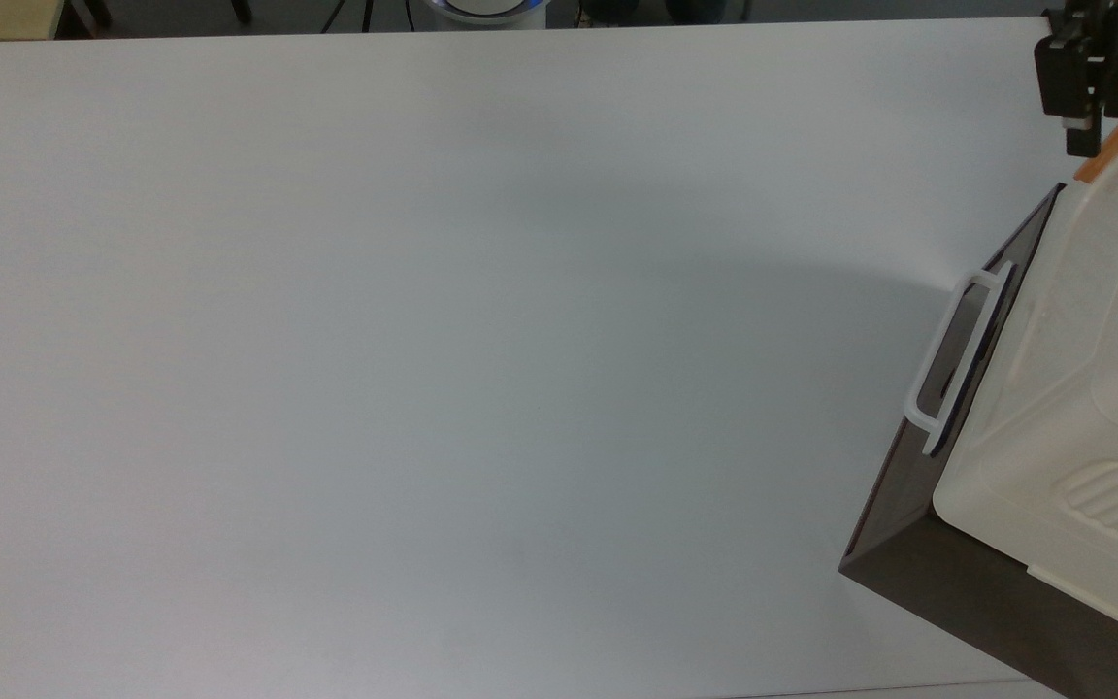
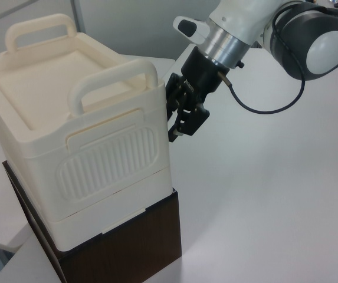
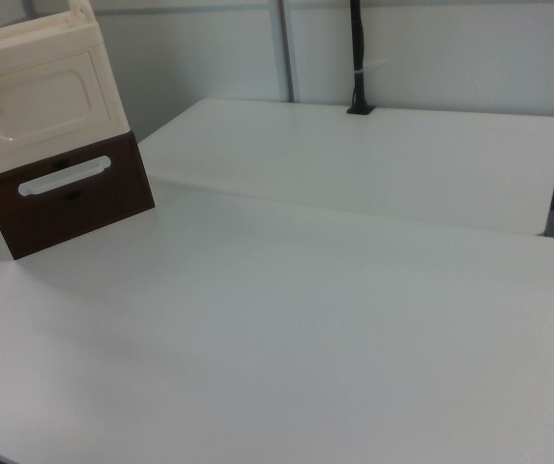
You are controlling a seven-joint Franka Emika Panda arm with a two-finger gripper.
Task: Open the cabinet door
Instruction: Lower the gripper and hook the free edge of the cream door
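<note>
Up at the right view's far left, the cabinet door [image 3: 49, 97] is a cream panel with a recessed rounded-rectangle inset, standing upright and facing out over the worktop [image 3: 335, 290]. Its long axis runs sideways, wider than it is tall. It looks shut, flush with the cream cabinet [image 2: 80, 141] around it. A small orange-tan bar handle [image 1: 1117, 139] sits near the door's edge at the right view's left; in the top view it shows as a slanted orange strip at the cabinet's upper corner.

Around that handle is the hand [image 2: 179, 121], black and two-fingered, hanging from the arm's silver and white wrist [image 2: 230, 32]. In the left view it is pressed close against the cabinet's front corner, fingers pointing down and toward the left view's left. In the top view the fingers [image 1: 1083, 131] end right beside the orange strip. They are not clamped on the handle but apart, with a gap between them; whether they are closing, and how wide the gap is, I cannot tell.

Beneath the cream cabinet sits a dark brown drawer unit [image 3: 69, 208], its front carrying a white loop handle [image 3: 64, 176] that lies horizontally. Two arched carrying handles [image 2: 112, 76] rise from the cream cabinet's top. A black cable [image 2: 269, 100] loops from the wrist over the white worktop.
</note>
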